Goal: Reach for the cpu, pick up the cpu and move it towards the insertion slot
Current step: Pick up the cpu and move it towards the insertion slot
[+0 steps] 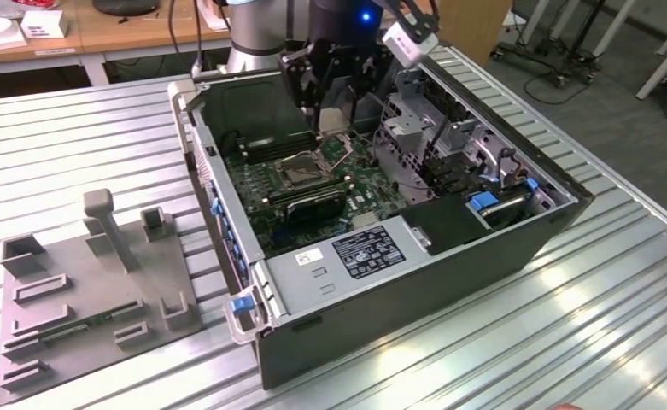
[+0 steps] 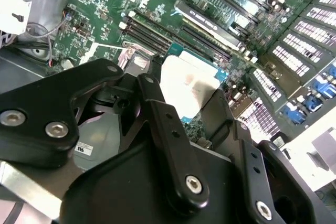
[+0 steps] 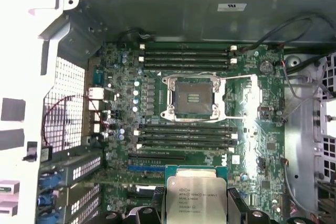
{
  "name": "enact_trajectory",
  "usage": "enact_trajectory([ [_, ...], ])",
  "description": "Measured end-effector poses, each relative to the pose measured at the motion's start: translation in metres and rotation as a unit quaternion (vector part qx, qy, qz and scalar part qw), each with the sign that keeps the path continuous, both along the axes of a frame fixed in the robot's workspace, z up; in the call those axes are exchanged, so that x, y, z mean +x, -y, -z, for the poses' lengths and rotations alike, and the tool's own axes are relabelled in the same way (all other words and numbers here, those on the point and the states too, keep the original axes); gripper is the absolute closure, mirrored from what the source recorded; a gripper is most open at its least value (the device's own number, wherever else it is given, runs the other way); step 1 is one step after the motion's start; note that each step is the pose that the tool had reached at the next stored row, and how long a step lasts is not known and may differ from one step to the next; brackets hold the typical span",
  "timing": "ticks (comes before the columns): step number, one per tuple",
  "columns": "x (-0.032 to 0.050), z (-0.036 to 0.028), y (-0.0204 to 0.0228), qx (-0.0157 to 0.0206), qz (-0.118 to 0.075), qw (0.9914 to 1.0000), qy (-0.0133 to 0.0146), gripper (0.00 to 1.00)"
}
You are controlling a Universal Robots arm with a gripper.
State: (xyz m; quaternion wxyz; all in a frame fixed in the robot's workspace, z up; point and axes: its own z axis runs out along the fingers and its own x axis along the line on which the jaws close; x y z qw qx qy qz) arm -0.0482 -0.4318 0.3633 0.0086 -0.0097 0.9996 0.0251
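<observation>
So the arm's gripper (image 1: pixel 336 115) is sitting inside the open computer case (image 1: pixel 538 231), top middle of the exterior view, and it already has the cpu (image 3: pixel 196 196) pinched between its 2 black fingers (image 3: pixel 235 203). The jaws are closed to about the chip's width, 1 finger on each side edge. In the first wrist view the cpu hangs at the bottom centre of the frame with its silvery face showing, held clear above the green board (image 3: pixel 262 156), not touching it.

The insertion slot (image 3: pixel 192 97) sits in the middle of that same frame, shiny frame open, dark centre bare, with long black memory slots (image 3: pixel 186 55) above and below it. Cpu and socket are apart but not far.

Looks like the pick is done and the carry toward the socket is the step in hand. Closing that gap would call for keeping the chip flat and square to the frame, since a tilted corner seems the main risk.
</observation>
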Motion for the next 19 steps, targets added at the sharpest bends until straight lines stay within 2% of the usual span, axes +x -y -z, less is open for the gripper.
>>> enact_trajectory([
  [5,-0.0030,0.0014,-0.0118,0.0000,0.000,1.00000,0.0000,0.46],
  [19,-0.0040,0.0055,-0.0574,-0.0001,0.000,1.00000,0.0000,0.46],
])
